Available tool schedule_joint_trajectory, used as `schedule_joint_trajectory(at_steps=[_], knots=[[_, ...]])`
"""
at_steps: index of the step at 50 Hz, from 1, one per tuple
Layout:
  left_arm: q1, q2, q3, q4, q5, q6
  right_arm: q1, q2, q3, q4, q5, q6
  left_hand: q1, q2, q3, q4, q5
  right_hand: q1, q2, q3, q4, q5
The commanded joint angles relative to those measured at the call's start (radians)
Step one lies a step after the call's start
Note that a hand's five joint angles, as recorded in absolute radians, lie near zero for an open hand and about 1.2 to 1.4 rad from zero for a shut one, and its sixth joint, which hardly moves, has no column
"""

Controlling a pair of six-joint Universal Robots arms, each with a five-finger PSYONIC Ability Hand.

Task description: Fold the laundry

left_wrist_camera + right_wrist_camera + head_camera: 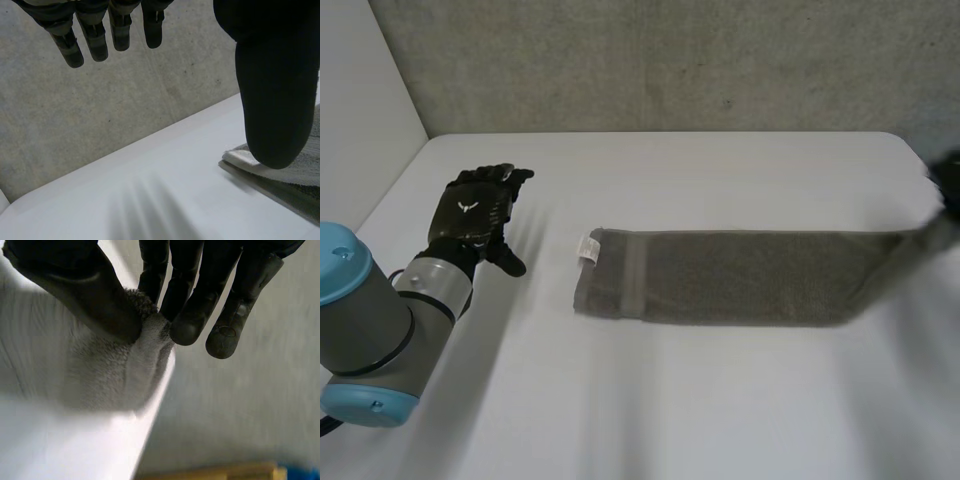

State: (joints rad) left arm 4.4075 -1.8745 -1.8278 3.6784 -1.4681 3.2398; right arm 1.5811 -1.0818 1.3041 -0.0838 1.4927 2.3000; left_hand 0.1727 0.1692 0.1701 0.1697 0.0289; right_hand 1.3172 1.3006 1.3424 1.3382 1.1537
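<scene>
1. Right hand [75, 285]: closed in a pinch. In the right wrist view the thumb presses a bunched end of the grey towel [115, 375] against the fingers [192, 315]. The outer fingers stay fairly straight and lie off the cloth.
2. Head view: the right hand sits at the table's 3 o'clock edge, with the towel's end tapering into it.
3. Left hand [478, 212]: open and holding nothing. In the left wrist view the fingers [95, 40] are straight and spread, with the thumb apart from them and mostly bare table in view, besides a corner of the towel by the thumb tip.
4. Head view: the left hand is over the table at about 9 o'clock, well apart from the towel. Its fingers point toward 12 o'clock.
5. The left arm [365, 330], a grey joint with a light-blue cap, comes in from 7 o'clock.
6. The towel is a long, narrow folded strip lying flat across the middle of the table [670, 410], running 9 to 3 o'clock. It lies at 3 o'clock from the left hand.
7. A small white label [589, 247] sticks out at the strip's 9 o'clock end, on the far corner.
8. A grey wall [670, 60] stands behind the table at 12 o'clock.
</scene>
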Motion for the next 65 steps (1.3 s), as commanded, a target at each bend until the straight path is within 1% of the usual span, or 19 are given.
schedule_joint_trajectory(at_steps=[1, 4, 6, 13, 14, 15, 17, 19, 26, 28, 34, 42, 44, 47, 49, 50, 52, 61, 65], knots=[[0.0, 0.0, -0.002, 0.0, -0.001, 0.0, 0.464, 0.04, -0.155, -0.005, 0.017, 0.067, 0.006, 0.009, 0.008, 0.009, -0.025, 0.079, 0.096, 0.054, 0.058, 0.068], [0.0, 0.0, -0.002, 0.0, -0.003, -0.002, 0.56, 0.088, -0.198, -0.005, 0.027, 0.065, 0.006, 0.009, 0.008, 0.009, -0.025, 0.079, 0.096, 0.054, 0.058, 0.068], [0.0, 0.001, -0.001, 0.0, -0.003, -0.002, 0.712, 0.198, -0.293, 0.002, 0.034, 0.062, 0.006, 0.009, 0.008, 0.009, -0.025, 0.079, 0.096, 0.054, 0.058, 0.068], [0.001, 0.0, -0.001, 0.0, -0.003, -0.002, 0.846, 0.4, -0.413, 0.027, 0.041, 0.026, 0.006, 0.009, 0.008, 0.009, -0.025, 0.079, 0.096, 0.054, 0.058, 0.068], [0.001, 0.0, -0.001, 0.0, -0.003, -0.002, 0.859, 0.427, -0.427, 0.039, 0.043, 0.007, 0.006, 0.009, 0.008, 0.009, -0.025, -0.112, -0.095, -0.137, -0.133, -0.123], [0.003, 0.0, 0.001, 0.0, -0.003, -0.002, 0.86, 0.427, -0.427, 0.039, 0.043, 0.007, 0.006, 0.009, 0.008, 0.009, -0.025, -0.114, -0.097, -0.139, -0.135, -0.125], [0.001, 0.0, -0.001, 0.002, -0.003, 0.0, 0.866, 0.439, -0.422, 0.053, 0.053, -0.013, 0.006, 0.009, 0.008, 0.009, -0.025, -1.09, -1.074, -1.115, -1.111, -1.101], [0.001, -0.002, -0.001, 0.002, -0.001, 0.0, 0.866, 0.432, -0.417, 0.055, 0.06, -0.008, 0.006, 0.009, 0.008, 0.009, -0.025, -1.143, -1.126, -1.168, -1.164, -1.154], [-0.003, -0.006, -0.004, 0.017, -0.001, 0.0, 0.809, 0.249, -0.287, 0.047, 0.08, 0.142, 0.006, 0.009, 0.008, 0.009, -0.025, -1.143, -1.126, -1.168, -1.164, -1.154], [-0.005, -0.006, -0.004, 0.018, -0.001, 0.0, 0.723, 0.134, -0.174, 0.039, 0.07, 0.278, 0.006, 0.009, 0.008, 0.009, -0.025, -1.143, -1.126, -1.168, -1.164, -1.154], [-0.017, -0.005, -0.004, 0.018, -0.001, 0.0, 0.594, 0.031, 0.0, 0.053, 0.046, 0.397, 0.006, 0.009, 0.008, 0.009, -0.025, -1.143, -1.126, -1.168, -1.164, -1.154], [-0.034, -0.014, 0.001, 0.022, -0.001, 0.0, 0.35, -0.01, 0.277, 0.038, -0.114, 0.391, 0.006, 0.009, 0.008, 0.009, -0.025, -1.124, -1.107, -1.149, -1.145, -1.135], [-0.034, -0.015, 0.001, 0.022, -0.001, 0.0, 0.31, 0.031, 0.311, 0.024, -0.185, 0.391, 0.006, 0.009, 0.008, 0.009, -0.025, -0.966, -0.949, -0.991, -0.987, -0.977], [-0.045, -0.015, -0.001, 0.022, -0.001, 0.0, 0.304, 0.059, 0.308, 0.018, -0.203, 0.392, 0.006, 0.009, 0.008, 0.009, -0.025, -0.859, -0.843, -0.885, -0.88, -0.87], [-0.049, -0.017, -0.001, 0.022, -0.001, 0.002, 0.297, 0.091, 0.282, 0.006, -0.2, 0.406, 0.006, 0.009, 0.008, 0.009, -0.025, -0.471, -0.454, -0.496, -0.492, -0.482], [-0.052, -0.015, -0.002, 0.022, -0.003, 0.002, 0.297, 0.091, 0.282, 0.006, -0.2, 0.406, 0.006, 0.009, 0.008, 0.009, -0.025, -0.469, -0.452, -0.494, -0.49, -0.48], [-0.053, -0.012, -0.004, 0.022, -0.003, 0.0, 0.287, 0.089, 0.244, -0.028, -0.168, 0.426, 0.006, 0.009, 0.008, 0.009, -0.025, 0.077, 0.093, 0.051, 0.056, 0.066], [-0.049, 0.001, -0.015, 0.022, -0.006, 0.0, 0.32, 0.02, 0.107, -0.048, -0.094, 0.458, 0.006, 0.009, 0.008, 0.009, -0.025, 0.079, 0.096, 0.054, 0.058, 0.068], [-0.051, 0.001, -0.016, 0.022, -0.006, 0.0, 0.523, 0.075, -0.043, -0.033, -0.126, 0.415, 0.006, 0.009, 0.008, 0.009, -0.025, 0.079, 0.096, 0.054, 0.058, 0.068]])
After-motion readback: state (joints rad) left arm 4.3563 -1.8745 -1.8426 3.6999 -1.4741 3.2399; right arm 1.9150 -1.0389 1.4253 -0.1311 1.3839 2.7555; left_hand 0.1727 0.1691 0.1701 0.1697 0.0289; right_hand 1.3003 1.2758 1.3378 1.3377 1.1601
